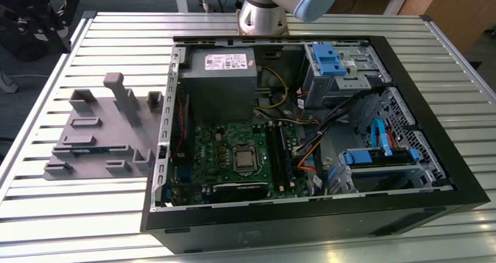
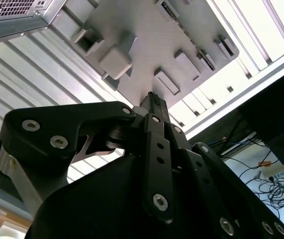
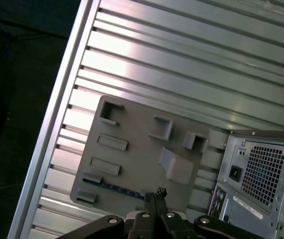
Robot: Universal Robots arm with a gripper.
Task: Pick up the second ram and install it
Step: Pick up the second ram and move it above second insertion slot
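Currently my gripper (image 3: 155, 194), closed on nothing, hangs above the grey holder tray (image 3: 137, 144); second ram (image 3: 119, 189) unpicked in it, pickup and installation outstanding.

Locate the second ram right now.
The second ram stands upright in a slot along one edge of the grey holder tray, which sits on the slatted table to the exterior view's left of the open PC case.

Looking down on grey holder tray (image 3: 142, 149), flat on slatted metal table (image 3: 181, 64). Carrying second ram (image 3: 118, 188) on edge in a slot. Over ram's near end: gripper (image 3: 156, 193), fingertips pressed together. Just beside tray: computer case (image 3: 261, 174) rear, vent grille.
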